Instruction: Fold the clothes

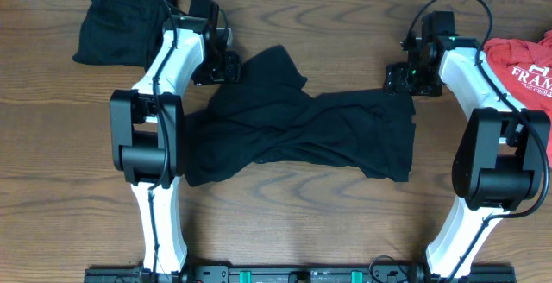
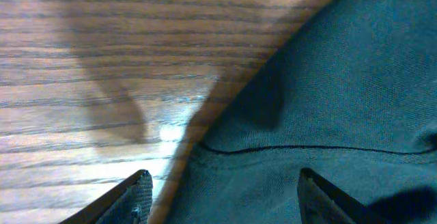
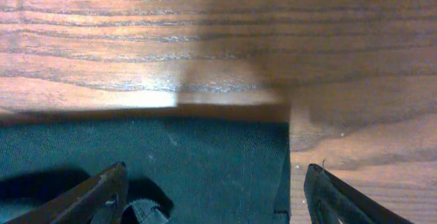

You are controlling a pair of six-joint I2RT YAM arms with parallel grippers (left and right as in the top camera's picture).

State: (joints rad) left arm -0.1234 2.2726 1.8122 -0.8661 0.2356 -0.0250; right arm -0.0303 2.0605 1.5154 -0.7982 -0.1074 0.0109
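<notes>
A black top (image 1: 293,132) lies crumpled and twisted across the middle of the table. My left gripper (image 1: 226,67) hovers at its upper left corner. In the left wrist view the gripper (image 2: 225,200) stands open, and the top's edge and a seam (image 2: 307,149) run between its fingers (image 2: 136,197). My right gripper (image 1: 401,80) is at the top's upper right corner. It is open (image 3: 218,197), straddling the fabric's square corner (image 3: 259,156), with one finger (image 3: 341,197) over bare wood. Neither gripper holds anything.
A folded black garment (image 1: 121,20) sits at the back left, close behind the left arm. A red tee with white letters (image 1: 522,67) lies at the right edge, beside the right arm. Wooden table (image 1: 302,223) shows in front of the top.
</notes>
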